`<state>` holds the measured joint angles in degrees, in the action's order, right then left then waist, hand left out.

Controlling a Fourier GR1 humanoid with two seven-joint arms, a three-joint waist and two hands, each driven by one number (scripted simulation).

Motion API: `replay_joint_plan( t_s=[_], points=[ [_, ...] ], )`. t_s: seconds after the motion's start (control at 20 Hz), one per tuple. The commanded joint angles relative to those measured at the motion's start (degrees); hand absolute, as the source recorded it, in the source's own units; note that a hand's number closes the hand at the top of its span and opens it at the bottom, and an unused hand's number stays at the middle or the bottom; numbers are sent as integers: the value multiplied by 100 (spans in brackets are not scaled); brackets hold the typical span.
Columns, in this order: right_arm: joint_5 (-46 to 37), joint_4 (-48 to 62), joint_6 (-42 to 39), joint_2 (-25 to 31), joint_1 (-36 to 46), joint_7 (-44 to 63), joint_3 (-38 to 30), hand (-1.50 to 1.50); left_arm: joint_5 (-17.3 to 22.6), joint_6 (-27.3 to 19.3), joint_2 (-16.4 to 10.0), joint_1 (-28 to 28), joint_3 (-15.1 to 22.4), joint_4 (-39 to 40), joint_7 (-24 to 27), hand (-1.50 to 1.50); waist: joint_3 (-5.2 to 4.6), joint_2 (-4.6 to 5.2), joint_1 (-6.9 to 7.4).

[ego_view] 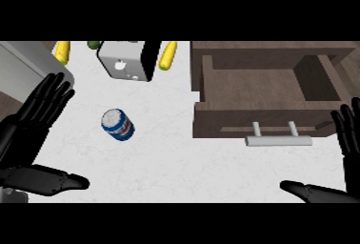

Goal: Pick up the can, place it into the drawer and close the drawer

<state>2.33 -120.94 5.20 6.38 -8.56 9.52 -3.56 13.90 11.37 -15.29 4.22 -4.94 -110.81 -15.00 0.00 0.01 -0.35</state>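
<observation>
Left hand (41,107) was open, fingers straight, held nothing. Blue soda can (118,125) sat just right of it, untouched. Open drawer (232,116) was farther right. Best bet imo: come in at can's middle, curl fingers and thumb round its side. Right hand (348,138) open too.

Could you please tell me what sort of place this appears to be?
Probably a kitchen: a pale counter, an open wooden drawer with a metal handle, and a small appliance beside a corn cob.
</observation>
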Motion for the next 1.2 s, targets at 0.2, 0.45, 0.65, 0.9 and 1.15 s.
replay_joint_plan(
  t_s=[0.2,0.45,0.65,0.9,1.15],
  points=[
    [421,-390,-479,-22,-968,-244,-461,-150,797,693,-428,-543,-787,-433,-340,-150,-1,-14,25],
    [868,-267,-917,113,-1018,-380,-1047,-150,650,222,-35,-557,-474,-1151,-1036,-150,1,-12,27],
    [1178,-329,-1380,65,-1617,-806,-1318,-150,1707,485,-354,-535,-1308,-707,-1207,-150,1,-18,8],
    [1394,-173,-1593,163,-1405,-699,-1587,-150,1762,-106,-76,25,-1057,-481,-1733,-150,2,-10,1],
    [1879,-205,-1844,331,-1445,-492,-2126,-150,1836,-45,7,322,-1037,227,-1623,-150,0,-4,-22]
  ],
)
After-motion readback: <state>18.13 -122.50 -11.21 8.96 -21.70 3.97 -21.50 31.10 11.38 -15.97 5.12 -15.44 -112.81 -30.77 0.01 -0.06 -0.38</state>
